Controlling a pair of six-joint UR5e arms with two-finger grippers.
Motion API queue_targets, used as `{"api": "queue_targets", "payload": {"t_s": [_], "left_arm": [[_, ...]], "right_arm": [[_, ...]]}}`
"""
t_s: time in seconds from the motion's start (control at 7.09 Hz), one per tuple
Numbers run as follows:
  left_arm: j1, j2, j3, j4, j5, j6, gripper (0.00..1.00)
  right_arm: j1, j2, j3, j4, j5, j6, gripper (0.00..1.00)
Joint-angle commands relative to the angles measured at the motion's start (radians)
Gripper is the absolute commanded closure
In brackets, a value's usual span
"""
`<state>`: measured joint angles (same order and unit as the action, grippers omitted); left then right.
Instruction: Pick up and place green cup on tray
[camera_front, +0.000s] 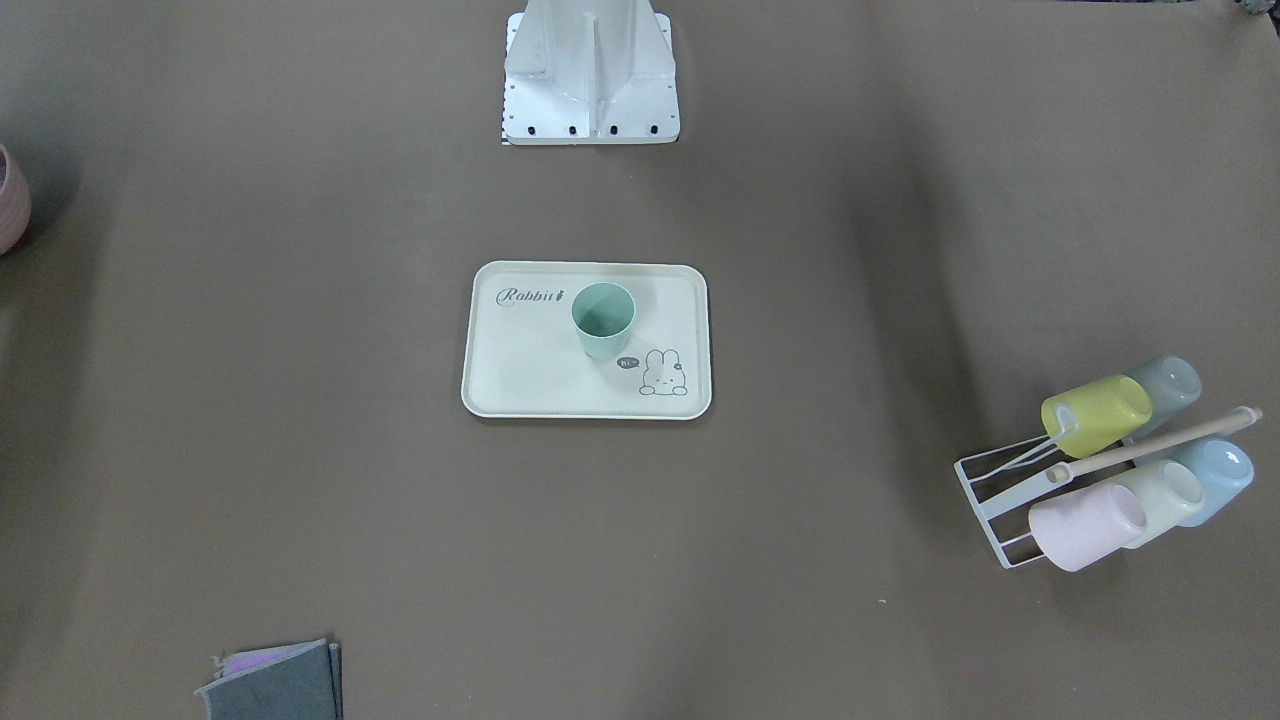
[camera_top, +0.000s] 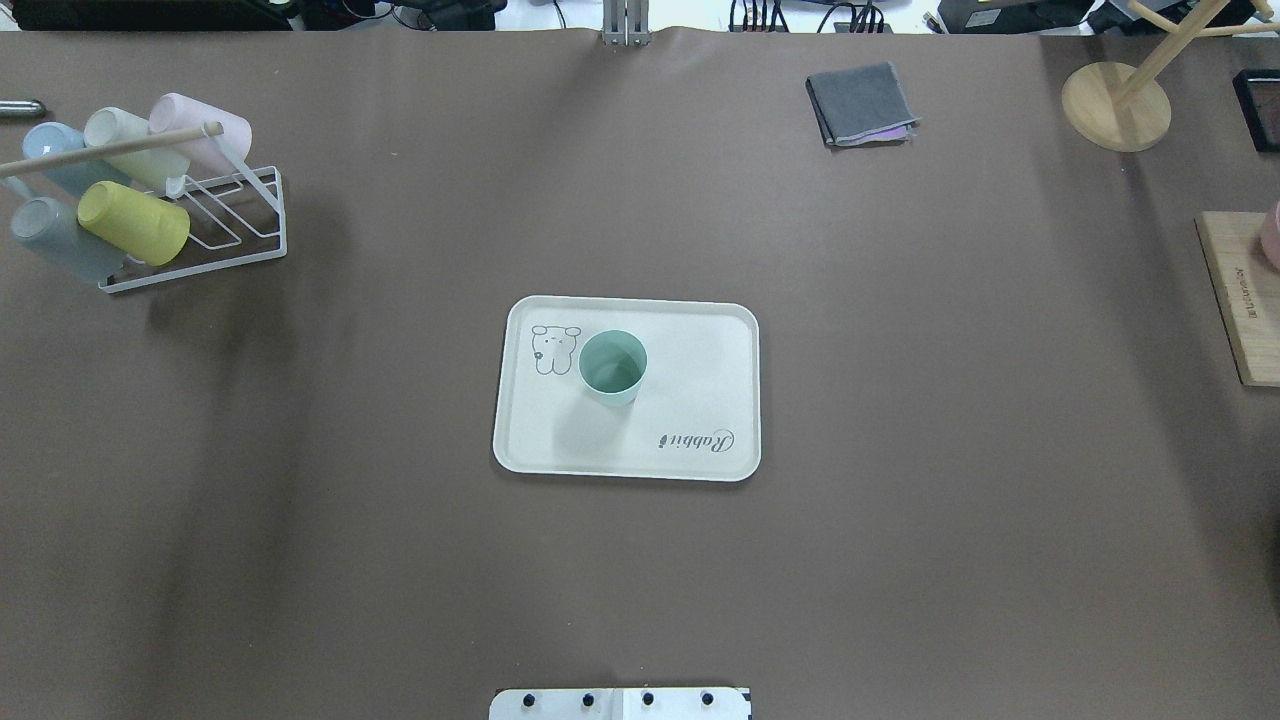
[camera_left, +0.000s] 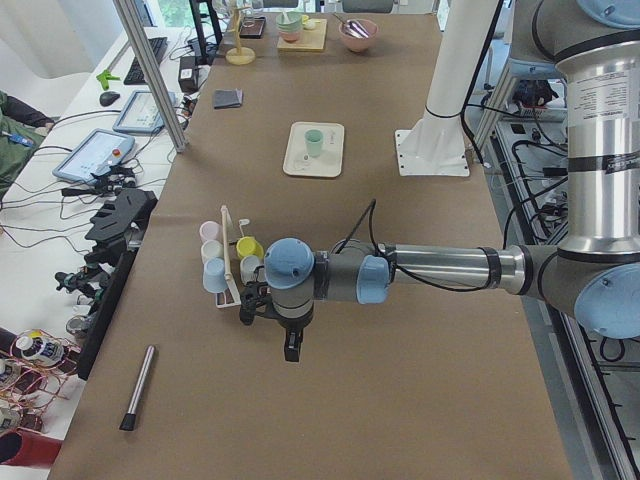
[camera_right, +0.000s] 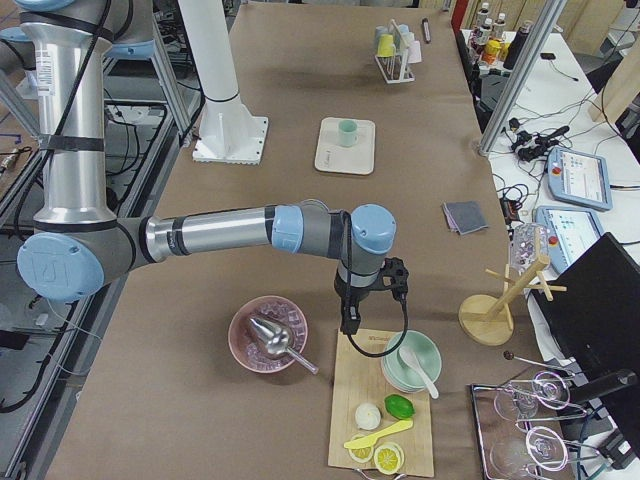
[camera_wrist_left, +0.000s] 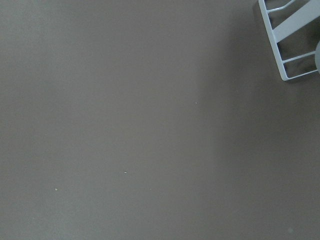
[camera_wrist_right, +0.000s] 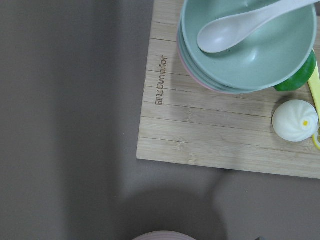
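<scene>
The green cup (camera_front: 603, 318) stands upright, mouth up, on the tray (camera_front: 520, 375) at mid-table, between the "Rabbit" lettering and the bunny drawing, well apart from both grippers. The left gripper (camera_left: 291, 350) hangs over bare table (camera_front: 250, 420) near the cup rack (camera_top: 215, 230); it shows in a side view only, so whether its jaws are parted or closed cannot be told. The right gripper (camera_right: 347, 322) hangs at the edge of the wooden board (camera_right: 370, 420), between the pink bowl (camera_right: 266, 335) and the stacked bowls (camera_right: 410, 362); its jaw state likewise cannot be told.
</scene>
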<state>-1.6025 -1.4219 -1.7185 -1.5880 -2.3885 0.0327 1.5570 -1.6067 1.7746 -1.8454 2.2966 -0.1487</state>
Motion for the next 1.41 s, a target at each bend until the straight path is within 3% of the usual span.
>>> {"api": "queue_targets", "payload": {"t_s": [0.0, 1.27], "left_arm": [[-0.027, 0.043, 0.005, -0.012, -0.015, 0.007, 0.02], [-0.027, 0.06, 0.03, -0.012, -0.012, 0.009, 0.02]], "right_arm": [[0.0, -0.001, -0.001, 0.0, -0.002, 0.001, 0.0], [0.0, -0.001, -0.001, 0.0, 0.001, 0.006, 0.0]]}}
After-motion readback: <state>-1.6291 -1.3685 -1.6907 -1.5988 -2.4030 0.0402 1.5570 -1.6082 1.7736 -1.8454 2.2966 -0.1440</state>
